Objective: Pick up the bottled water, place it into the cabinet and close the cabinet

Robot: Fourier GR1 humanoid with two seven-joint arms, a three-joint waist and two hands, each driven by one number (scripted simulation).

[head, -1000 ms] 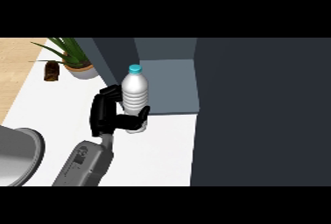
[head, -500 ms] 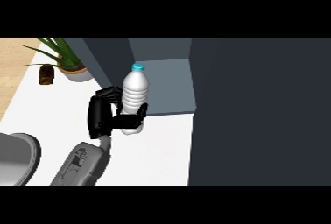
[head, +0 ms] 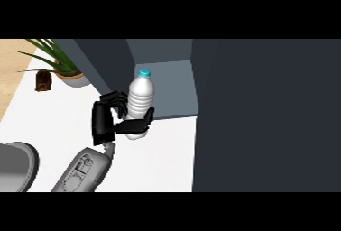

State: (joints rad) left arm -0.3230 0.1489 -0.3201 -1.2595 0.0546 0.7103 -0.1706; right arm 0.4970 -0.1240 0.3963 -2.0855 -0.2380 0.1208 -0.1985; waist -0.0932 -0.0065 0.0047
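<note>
Carrying the water bottle (head: 141,101), left hand (head: 114,121) curled round it just before the open cabinet (head: 166,85); next, set it inside.

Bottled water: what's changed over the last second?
The left hand, shut round the bottled water, has carried it slightly up and right, toward the open cabinet. The grasp is unchanged and the bottle is upright as before. The potted plant has not moved on the counter.

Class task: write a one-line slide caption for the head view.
Left hand holds the bottled water upright at the open cabinet.
</note>
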